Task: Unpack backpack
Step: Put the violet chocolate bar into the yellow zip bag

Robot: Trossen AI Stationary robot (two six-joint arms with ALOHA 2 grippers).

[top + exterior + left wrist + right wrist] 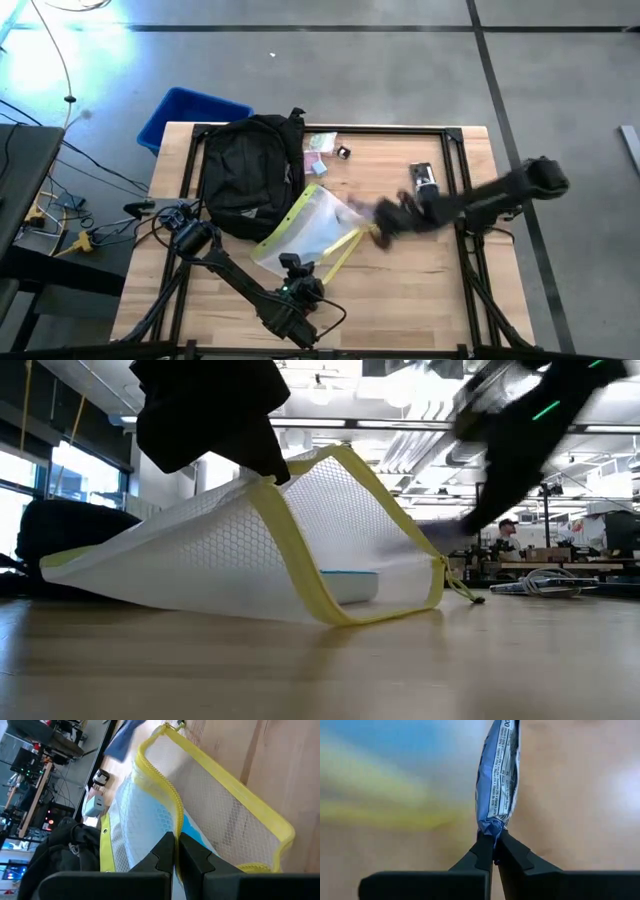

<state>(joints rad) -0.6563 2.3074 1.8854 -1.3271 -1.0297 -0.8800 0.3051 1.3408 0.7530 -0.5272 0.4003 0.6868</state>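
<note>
Right wrist view shows the right gripper (494, 851) pinched tight on the lower edge of a blue snack wrapper (499, 775), which stands up from the fingertips; holding it by that thin edge looks like a way to carry it clear of the mesh pouch (305, 232) it likely came from. From above, that arm reaches in from three o'clock, stretched low across the table (420, 290) with its wrist near the centre, just past the pouch's yellow-edged mouth. The left gripper (175, 851) has its fingers pressed together on the pouch's yellow zipper edge, apparently lifting that side so the mouth gapes; in the low view the pouch stands tented, with something pale blue resting inside. The left arm reaches in from nine o'clock and bends over the pouch. The backpack (250, 172) lies at about ten o'clock, touching the pouch's far end, with a blue bin (185, 112) beyond the table edge behind it.
</note>
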